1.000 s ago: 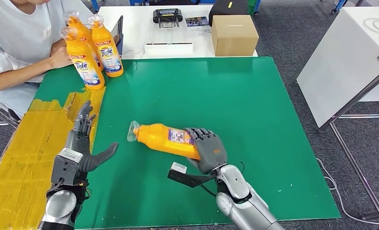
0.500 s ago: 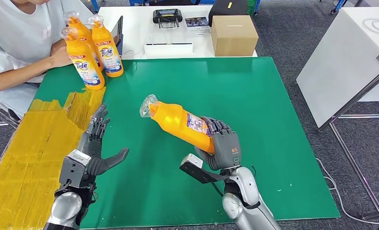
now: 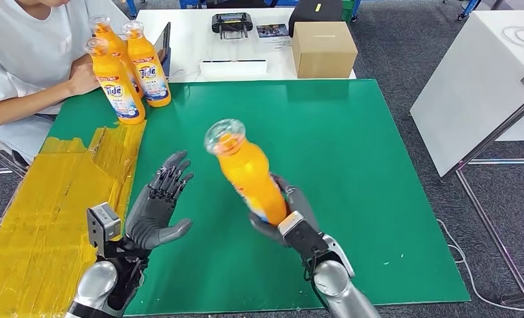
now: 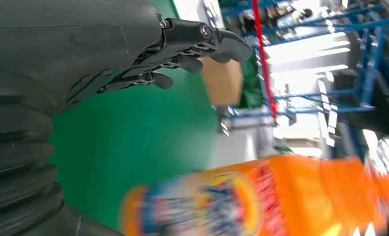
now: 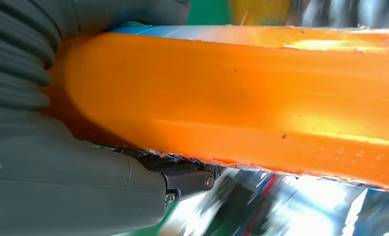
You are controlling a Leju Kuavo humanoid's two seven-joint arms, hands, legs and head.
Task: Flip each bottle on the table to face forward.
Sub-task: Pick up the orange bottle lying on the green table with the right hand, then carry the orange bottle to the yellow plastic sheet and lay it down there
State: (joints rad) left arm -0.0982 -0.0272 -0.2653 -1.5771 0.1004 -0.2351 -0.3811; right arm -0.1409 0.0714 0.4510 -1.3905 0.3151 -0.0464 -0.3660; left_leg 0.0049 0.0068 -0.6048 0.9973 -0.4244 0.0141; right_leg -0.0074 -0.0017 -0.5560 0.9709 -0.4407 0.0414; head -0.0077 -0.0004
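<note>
Raised nearly upright since the earlier frame, the orange bottle [image 3: 251,177] is gripped by the right hand [image 3: 292,222], probably still unplaced, while the left hand [image 3: 154,213] is spread, holding nothing.

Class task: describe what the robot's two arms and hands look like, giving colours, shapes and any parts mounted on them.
Each arm is silver metal with rounded joints. The left robot hand and right robot hand are dark grey with slim, segmented darker fingers and a thick grey thumb. A ribbed grey cover sits at each wrist, beside a small boxy silver module.
</note>
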